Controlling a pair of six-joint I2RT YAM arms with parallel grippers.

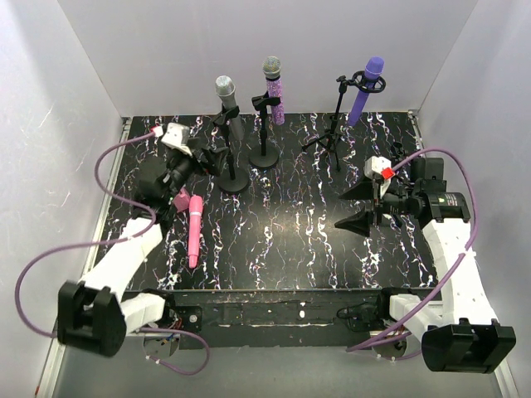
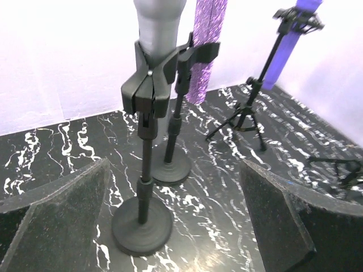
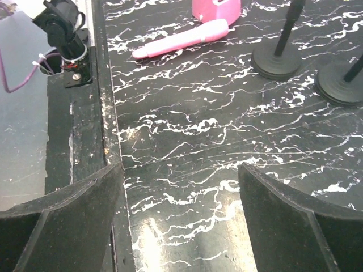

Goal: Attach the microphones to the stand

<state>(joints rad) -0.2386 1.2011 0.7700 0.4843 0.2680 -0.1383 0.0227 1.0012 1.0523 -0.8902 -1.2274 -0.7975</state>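
Note:
The silver-grey microphone [image 1: 226, 91] sits in the clip of the nearer round-base stand [image 1: 233, 181]. The glittery pink-purple microphone [image 1: 274, 89] is clipped on the second round-base stand [image 1: 264, 156]. On the tripod stand [image 1: 330, 133] is the purple microphone [image 1: 367, 87]. The pink microphone [image 1: 195, 230] lies flat on the table. My left gripper [image 1: 209, 157] is open just left of the silver one's stand, holding nothing. From the left wrist, the silver microphone [image 2: 159, 22] and its clip [image 2: 150, 85] stand ahead of the left gripper [image 2: 176, 226]. My right gripper [image 1: 353, 207] is open and empty over the table.
A pink wedge-shaped object [image 1: 180, 199] lies by the pink microphone's upper end, next to my left arm. In the right wrist view the pink microphone [image 3: 181, 39], the wedge [image 3: 215, 8] and two stand bases [image 3: 276, 59] lie ahead of the right gripper [image 3: 178, 221]. White walls enclose the table.

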